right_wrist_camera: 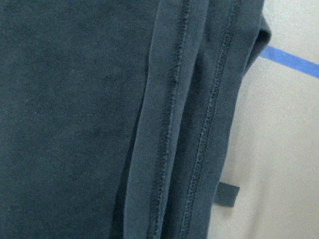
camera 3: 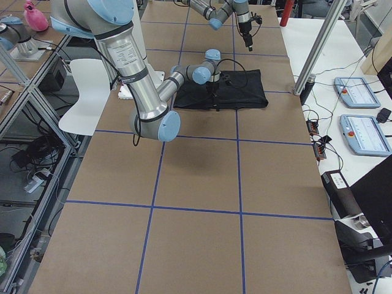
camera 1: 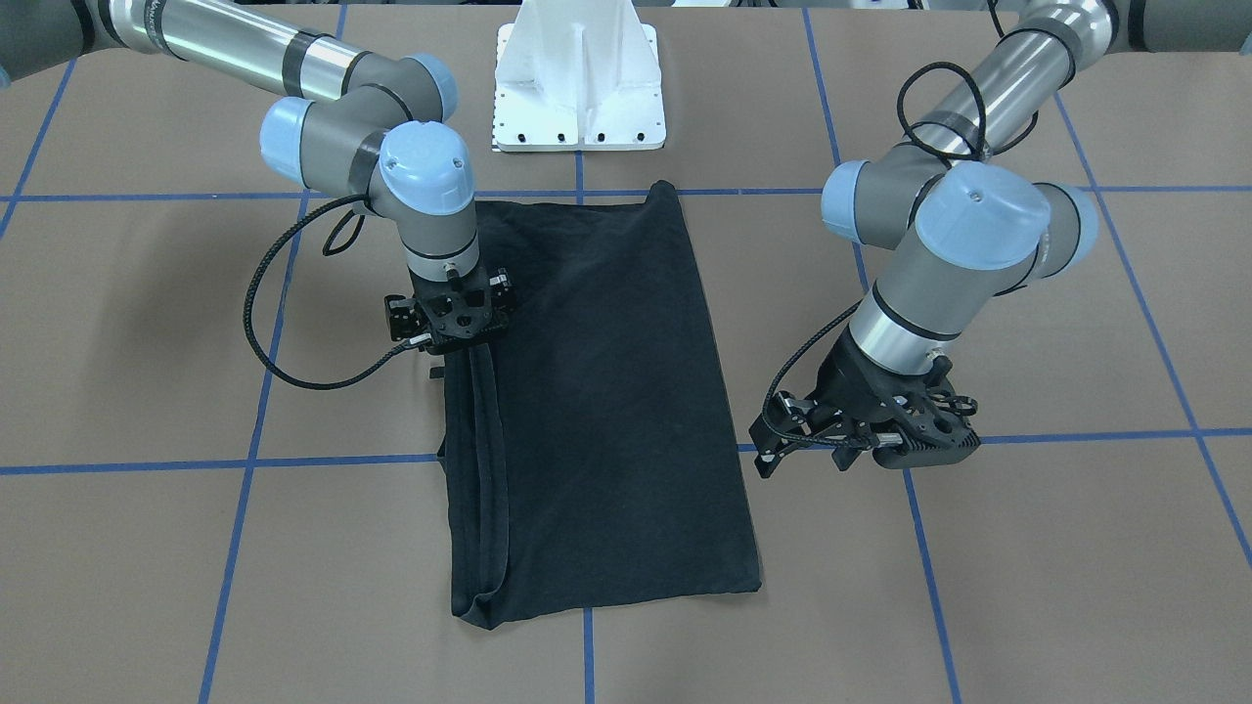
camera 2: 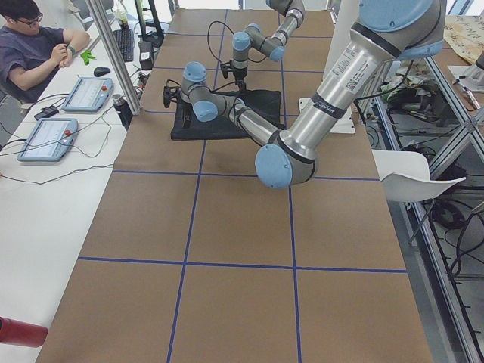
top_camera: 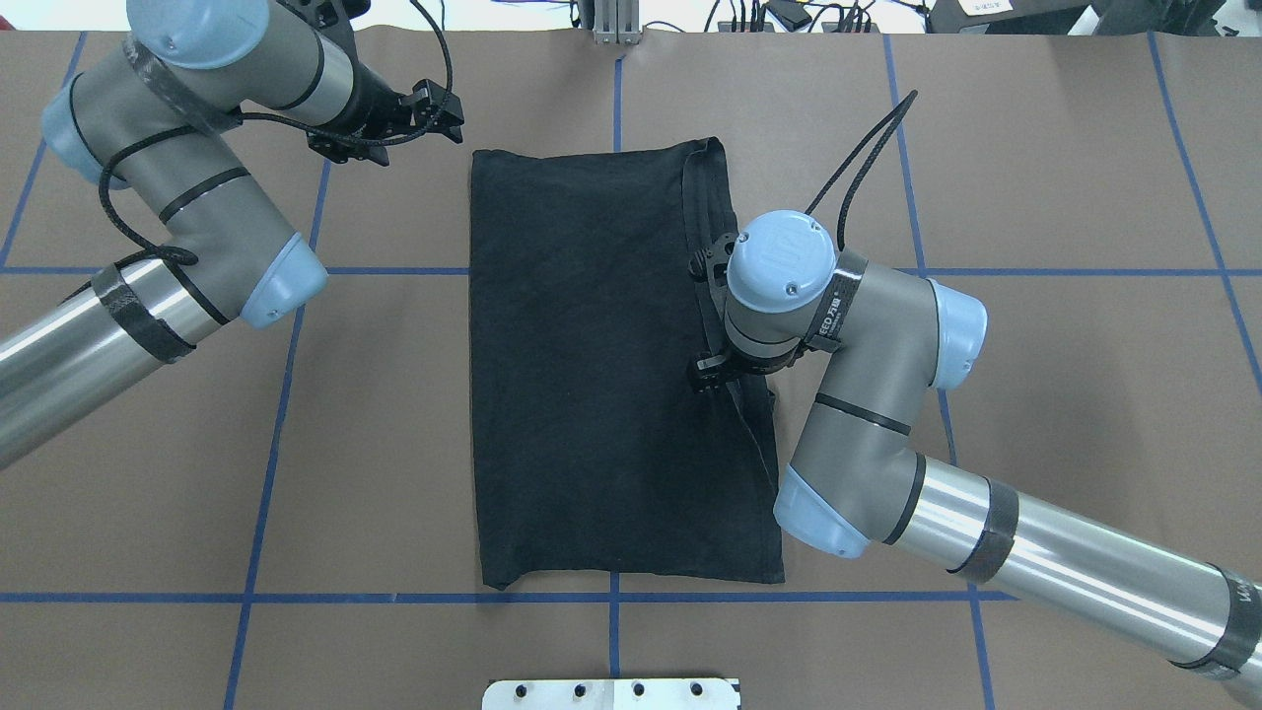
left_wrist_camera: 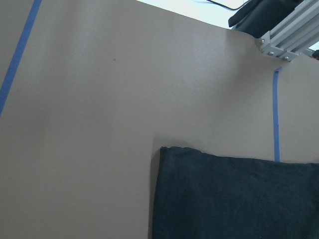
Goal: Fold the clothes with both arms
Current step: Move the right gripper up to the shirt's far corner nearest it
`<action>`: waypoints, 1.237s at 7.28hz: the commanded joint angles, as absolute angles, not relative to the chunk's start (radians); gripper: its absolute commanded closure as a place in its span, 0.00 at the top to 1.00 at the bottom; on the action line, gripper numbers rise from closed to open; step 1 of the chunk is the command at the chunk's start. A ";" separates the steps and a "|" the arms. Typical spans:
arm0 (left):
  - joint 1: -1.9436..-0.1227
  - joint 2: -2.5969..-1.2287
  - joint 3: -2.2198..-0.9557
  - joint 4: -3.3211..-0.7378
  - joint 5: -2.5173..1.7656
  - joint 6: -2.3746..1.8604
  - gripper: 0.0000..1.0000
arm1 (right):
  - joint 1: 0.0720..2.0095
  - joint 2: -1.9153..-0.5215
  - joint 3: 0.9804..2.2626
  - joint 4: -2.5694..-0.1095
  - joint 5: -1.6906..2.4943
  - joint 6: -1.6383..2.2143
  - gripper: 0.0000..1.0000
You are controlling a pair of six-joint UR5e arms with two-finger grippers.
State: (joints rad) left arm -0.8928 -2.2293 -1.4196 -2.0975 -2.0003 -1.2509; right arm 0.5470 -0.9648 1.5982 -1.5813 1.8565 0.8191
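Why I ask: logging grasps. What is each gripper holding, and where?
Left gripper holds nothing, clear of the black cotton T-shirt. Right gripper sits over its hemmed edge; it holds nothing.

Black band (top_camera: pixel 833 308) on right arm (top_camera: pixel 868 434): you read roughly "EED 710".
Sticker (camera 2: pixel 352 74) on left arm (camera 2: pixel 325 106): too small to read.

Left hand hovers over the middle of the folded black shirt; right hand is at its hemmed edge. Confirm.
Wrong: the left hand hovers over bare table beside a far corner of the shirt, as the overhead exterior view shows. The right hand is at the hemmed edge.
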 commanded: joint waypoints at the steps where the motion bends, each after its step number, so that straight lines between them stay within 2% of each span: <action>1: -0.893 -2.229 -1.424 -2.097 -2.000 -1.252 1.00 | 0.554 -0.971 1.588 -1.582 1.861 0.810 1.00; 5: -0.891 -2.230 -1.424 -2.095 -1.999 -1.252 1.00 | 0.609 -1.040 1.592 -1.582 1.873 0.724 1.00; 7: -0.891 -2.230 -1.424 -2.097 -1.999 -1.252 1.00 | 0.655 -1.100 1.638 -1.582 1.919 0.697 1.00; 9: -0.891 -2.230 -1.425 -2.097 -1.999 -1.252 1.00 | 0.722 -1.092 1.684 -1.601 2.012 0.692 1.00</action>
State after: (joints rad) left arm -0.8912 -2.2296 -1.4240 -2.0969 -1.9988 -1.2517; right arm 0.6844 -1.0933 1.6553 -1.5890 1.9609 0.6968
